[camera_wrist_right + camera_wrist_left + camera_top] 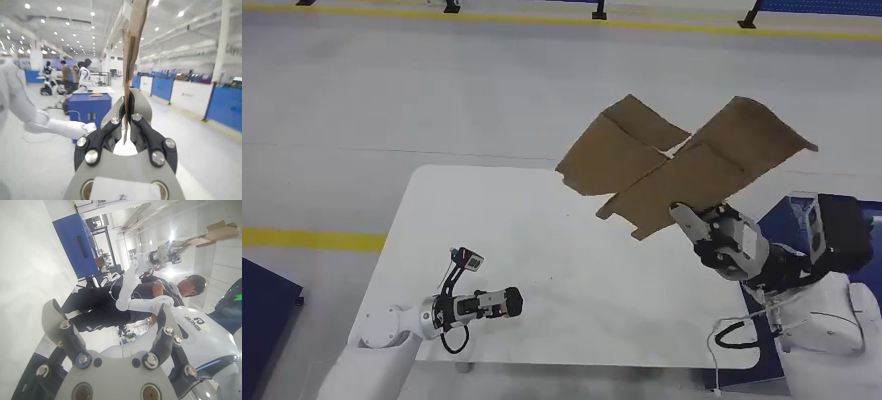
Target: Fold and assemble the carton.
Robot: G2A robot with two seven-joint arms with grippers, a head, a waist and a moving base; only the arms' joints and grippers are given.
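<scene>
Gripper, left [106,313]: fingers spread wide with nothing between them, low over the near left part of the table [542,240].
Gripper, right [687,218]: pinching the carton's near edge, raised over the table's right side.
Carton [682,165]: flat brown cardboard with flaps splayed, held in the air above the table's far right corner.

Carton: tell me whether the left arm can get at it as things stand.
Probably yes. The right gripper, shut on the carton, holds it up over the far right corner of the table. The left gripper is open and empty near the table's front, nothing between them, though it must rise and cross.
</scene>
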